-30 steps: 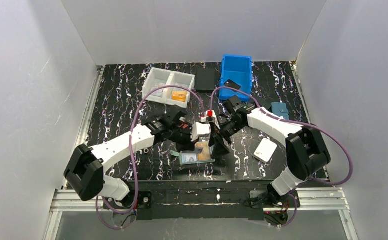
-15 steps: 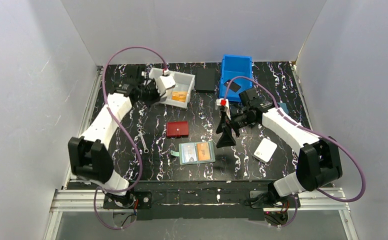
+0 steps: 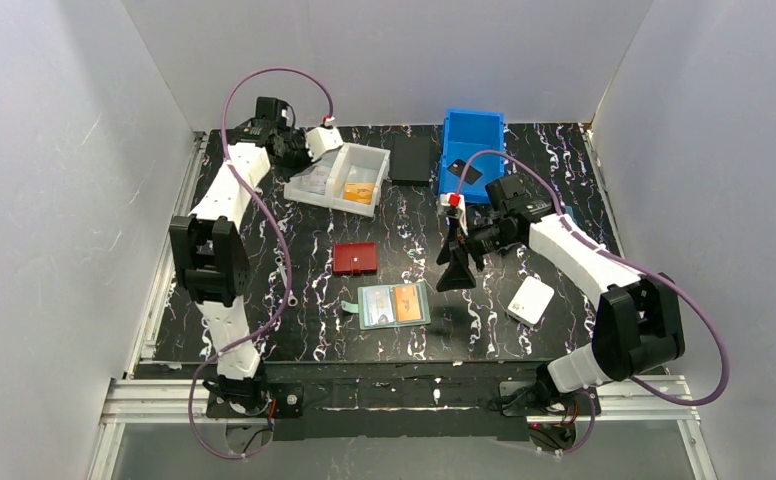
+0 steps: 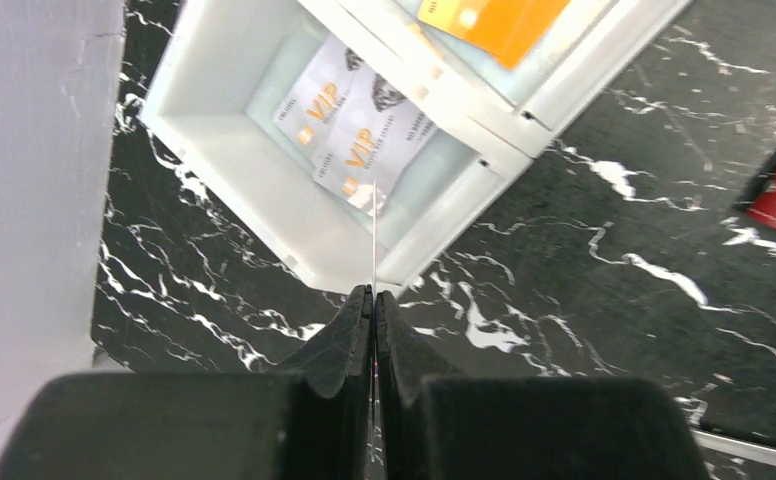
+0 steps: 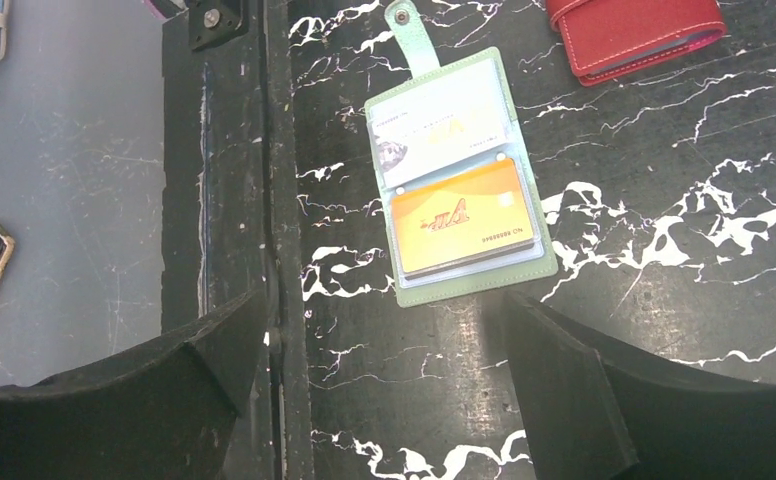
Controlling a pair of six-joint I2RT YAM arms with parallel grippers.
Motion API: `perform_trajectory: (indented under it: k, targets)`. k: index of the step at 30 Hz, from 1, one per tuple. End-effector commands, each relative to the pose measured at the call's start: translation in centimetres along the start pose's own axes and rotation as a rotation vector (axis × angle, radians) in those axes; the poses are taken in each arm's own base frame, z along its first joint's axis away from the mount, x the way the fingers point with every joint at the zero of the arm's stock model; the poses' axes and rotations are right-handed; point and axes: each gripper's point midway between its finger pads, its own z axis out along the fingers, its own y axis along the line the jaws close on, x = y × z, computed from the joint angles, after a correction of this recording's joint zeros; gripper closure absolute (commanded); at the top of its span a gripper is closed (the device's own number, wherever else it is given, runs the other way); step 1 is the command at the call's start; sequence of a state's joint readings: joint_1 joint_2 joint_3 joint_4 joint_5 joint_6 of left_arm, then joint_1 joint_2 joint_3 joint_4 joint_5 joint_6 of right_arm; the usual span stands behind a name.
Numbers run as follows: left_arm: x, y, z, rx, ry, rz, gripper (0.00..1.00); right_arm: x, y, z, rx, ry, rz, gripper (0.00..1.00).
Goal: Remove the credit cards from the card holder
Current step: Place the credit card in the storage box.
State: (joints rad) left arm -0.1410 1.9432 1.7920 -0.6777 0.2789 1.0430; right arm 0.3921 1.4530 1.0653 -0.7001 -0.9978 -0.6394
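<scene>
Left claw (image 4: 374, 295) is pinching a card (image 4: 374, 240) edge-on over the tray (image 4: 204, 140) at the far-left corner of the table (image 3: 544, 160), seemingly to drop it. Right claw (image 3: 453, 272) is hanging wide open, empty, above the opened holder (image 5: 459, 180) near the front edge, its orange card (image 5: 462, 218) waiting.

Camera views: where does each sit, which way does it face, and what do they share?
Top external: above and behind the bases, looking down on the table; both arms show.
Left wrist: on the left arm, looking down past the shut left tool, pinching a card edge-on, into the white tray.
Right wrist: on the right arm, looking down through the open right tool at the card holder and red wallet.
Shared: top external also shows the tray, card holder and red wallet.
</scene>
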Motion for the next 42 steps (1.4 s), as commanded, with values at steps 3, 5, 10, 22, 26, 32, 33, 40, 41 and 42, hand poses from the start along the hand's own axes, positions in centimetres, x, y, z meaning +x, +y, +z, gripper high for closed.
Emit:
perform_trajectory:
  k: [3,5,10,22,26,32,33,40,41,42]
  targets:
    - [-2.1,1.7,0.5,0.056,-0.096,0.116,1.0,-0.2,-0.4,-0.5,-0.016,-0.033,0.016,0.05]
    - [-2.1,1.7,1.1,0.08,-0.113,0.127,1.0,-0.2,-0.6,-0.7,-0.016,-0.04,0.027,0.05]
    - [-1.7,1.7,2.1,0.12,-0.148,0.149,1.0,-0.1,-1.0,-1.2,-0.015,-0.058,0.05,0.05]
    - [-0.5,0.7,4.1,0.239,-0.241,0.162,1.0,0.4,-1.6,-1.3,-0.026,-0.065,0.088,0.05]
    - [-0.3,0.3,5.3,0.268,-0.255,0.158,1.0,0.5,-1.8,-1.4,-0.027,-0.067,0.095,0.05]
    - [-0.1,0.1,6.7,0.287,-0.275,0.16,1.0,0.6,-1.9,-1.4,-0.033,-0.072,0.107,0.05]
    - [0.0,0.0,7.0,0.292,-0.278,0.16,1.0,0.6,-1.9,-1.4,-0.035,-0.072,0.108,0.05]
    - [0.7,-0.5,8.7,0.325,-0.293,0.145,0.98,0.8,-2.1,-1.5,-0.038,-0.073,0.118,0.05]
    - [0.8,-0.5,8.9,0.325,-0.293,0.142,0.97,0.8,-2.1,-1.5,-0.038,-0.074,0.12,0.05]
    - [0.9,-0.4,9.0,0.323,-0.293,0.137,0.95,0.8,-2.1,-1.5,-0.039,-0.075,0.121,0.05]
